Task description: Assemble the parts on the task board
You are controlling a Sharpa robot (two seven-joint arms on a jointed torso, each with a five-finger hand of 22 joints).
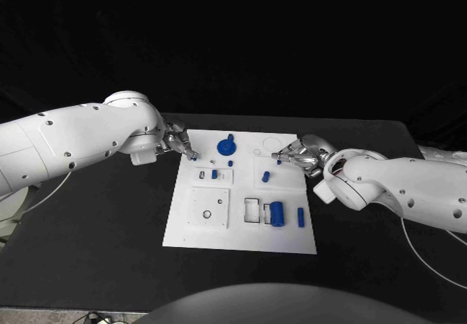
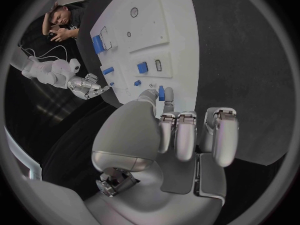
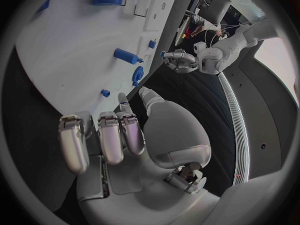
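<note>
The white task board (image 1: 243, 236) lies mid-table. My left hand (image 1: 177, 144) hovers over its far-left corner and pinches a small blue part (image 2: 161, 92) between thumb and a fingertip. My right hand (image 1: 299, 154) is at the board's far-right edge with its fingers curled in. A tiny blue peg (image 3: 105, 92) stands on the board well below its fingertips. On the board are a blue gear (image 1: 226, 145), a short blue cylinder (image 1: 266, 177), a small blue block (image 1: 214, 174), a large blue cylinder (image 1: 277, 213) and a thin blue pin (image 1: 301, 216).
The black table (image 1: 97, 223) surrounds the board with open room on both sides. Square plates with slots and a ring hole (image 1: 207, 214) sit on the board's near-left half. A white cable (image 1: 428, 260) trails from my right arm.
</note>
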